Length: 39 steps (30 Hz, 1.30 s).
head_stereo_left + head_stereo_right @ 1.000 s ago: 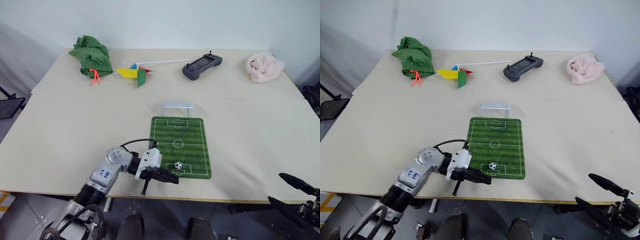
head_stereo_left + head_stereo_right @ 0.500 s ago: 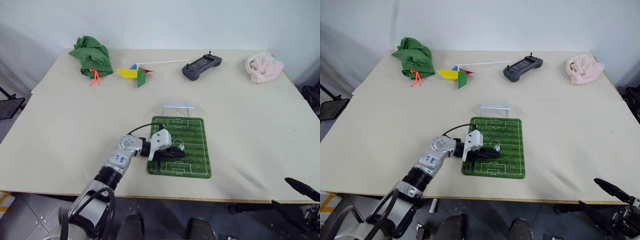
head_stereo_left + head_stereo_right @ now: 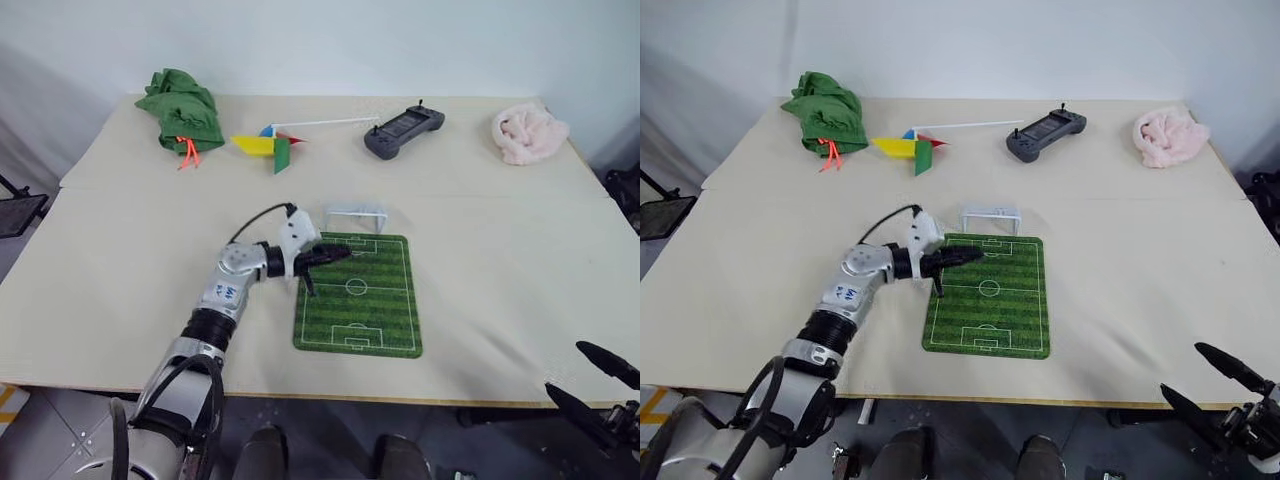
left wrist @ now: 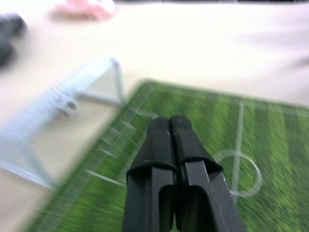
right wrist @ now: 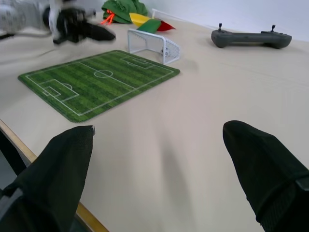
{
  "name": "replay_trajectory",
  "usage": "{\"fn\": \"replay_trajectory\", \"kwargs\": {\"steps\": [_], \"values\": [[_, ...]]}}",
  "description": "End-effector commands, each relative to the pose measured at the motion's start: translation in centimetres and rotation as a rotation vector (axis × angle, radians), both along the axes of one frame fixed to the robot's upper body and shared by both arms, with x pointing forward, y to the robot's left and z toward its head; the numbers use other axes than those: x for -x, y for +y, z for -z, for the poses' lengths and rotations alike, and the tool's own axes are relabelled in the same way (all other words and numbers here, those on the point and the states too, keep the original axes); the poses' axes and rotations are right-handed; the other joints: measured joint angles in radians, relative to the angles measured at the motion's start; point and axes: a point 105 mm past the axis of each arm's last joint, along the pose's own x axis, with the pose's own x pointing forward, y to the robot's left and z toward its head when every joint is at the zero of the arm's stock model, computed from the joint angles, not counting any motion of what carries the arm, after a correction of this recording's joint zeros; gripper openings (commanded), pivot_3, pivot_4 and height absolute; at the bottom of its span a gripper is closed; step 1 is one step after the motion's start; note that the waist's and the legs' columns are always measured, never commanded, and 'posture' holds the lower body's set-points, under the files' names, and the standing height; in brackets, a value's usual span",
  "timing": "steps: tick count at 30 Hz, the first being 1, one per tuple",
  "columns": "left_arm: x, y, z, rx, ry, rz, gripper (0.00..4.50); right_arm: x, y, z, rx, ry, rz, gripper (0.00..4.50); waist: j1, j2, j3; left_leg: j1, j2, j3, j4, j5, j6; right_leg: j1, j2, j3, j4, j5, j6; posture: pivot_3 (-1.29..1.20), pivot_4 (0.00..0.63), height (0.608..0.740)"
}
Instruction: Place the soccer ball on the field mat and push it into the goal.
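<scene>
While shut, left gripper point(image 3: 340, 252) overhangs field mat point(image 3: 375, 315).

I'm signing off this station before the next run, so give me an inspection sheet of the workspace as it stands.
Surface: beige table, flat.
Job's things: field mat lies flat near the front edge; goal stands upright just beyond its far end.
Clutter: green cloth, pinwheel, controller and pink cloth along the far edge.
Grippers: left gripper shut, over the mat's far left corner near the goal; right gripper open, off the table's front right.
Cables: black cable loops above the left wrist.
Surroundings: white wall behind the table.
</scene>
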Motion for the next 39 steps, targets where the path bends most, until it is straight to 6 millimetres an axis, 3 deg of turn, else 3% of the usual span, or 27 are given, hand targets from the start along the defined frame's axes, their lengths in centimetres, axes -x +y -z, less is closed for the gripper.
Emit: {"fn": "replay_trajectory", "kwargs": {"steps": [1,7,8,10,17,23,32,39], "values": [[0.9,1.8,-1.0,-0.005,0.002,0.052,0.03,-0.5,-1.2,-1.0,0.033,-0.035,0.006,4.5,-0.002,0.0,0.0,0.0,0.0,0.0,0.0,0.0,0.0,0.0,0.0,0.0,0.0,0.0,0.0,0.0,0.15,0.74],[2.0,5.1,0.3,-0.049,0.097,0.03,0.03,-2.5,-2.4,-1.8,0.074,-0.047,-0.038,4.5,0.0,0.0,0.0,0.0,0.0,0.001,0.0,0.0,0.0,0.0,0.0,0.0,0.002,0.0,0.0,0.0,0.15,0.74],[2.1,5.6,0.3,-0.051,0.091,0.018,0.21,-2.9,-2.5,-2.0,0.079,-0.049,-0.045,4.5,0.0,0.0,0.0,0.0,0.0,0.001,0.0,0.0,0.0,0.0,0.0,0.0,0.003,0.0,0.0,0.0,0.15,0.74],[2.4,6.5,0.2,-0.057,0.104,0.0,0.62,-3.6,-2.8,-2.3,0.094,-0.049,-0.063,4.5,0.0,0.0,0.0,0.0,0.0,0.001,0.0,0.0,0.0,0.0,0.0,0.0,0.004,0.0,0.0,0.0,0.15,0.74],[4.4,10.7,-1.8,0.017,0.092,-0.073,2.7,-6.4,-3.6,-3.9,0.133,-0.039,-0.112,4.5,-0.008,0.0,0.0,0.0,0.0,0.001,0.0,0.0,0.0,0.0,0.0,0.0,0.005,0.0,0.0,0.0,0.15,0.74],[7.1,14.9,-0.8,0.0,0.143,-0.09,4.47,-7.7,-3.6,-4.1,0.154,-0.006,-0.139,4.5,-0.025,0.0,0.0,0.0,0.0,0.001,-0.001,0.0,0.0,0.0,0.0,0.0,0.005,0.0,0.0,0.0,0.15,0.74],[9.8,19.3,2.3,-0.034,0.219,-0.245,4.47,-8.6,-3.9,-3.8,0.135,0.03,-0.134,4.5,-0.027,0.001,0.001,0.0,0.0,0.002,-0.001,0.0,0.0,-0.001,0.0,0.001,0.005,0.0,0.0,0.0,0.15,0.74],[10.7,19.8,2.9,-0.024,0.232,-0.281,4.47,-7.7,-3.4,-3.2,0.138,0.035,-0.166,4.5,-0.024,0.001,0.001,0.0,0.0,0.002,-0.002,0.0,0.0,-0.001,0.0,0.001,0.005,0.0,0.0,0.0,0.15,0.74]]}}
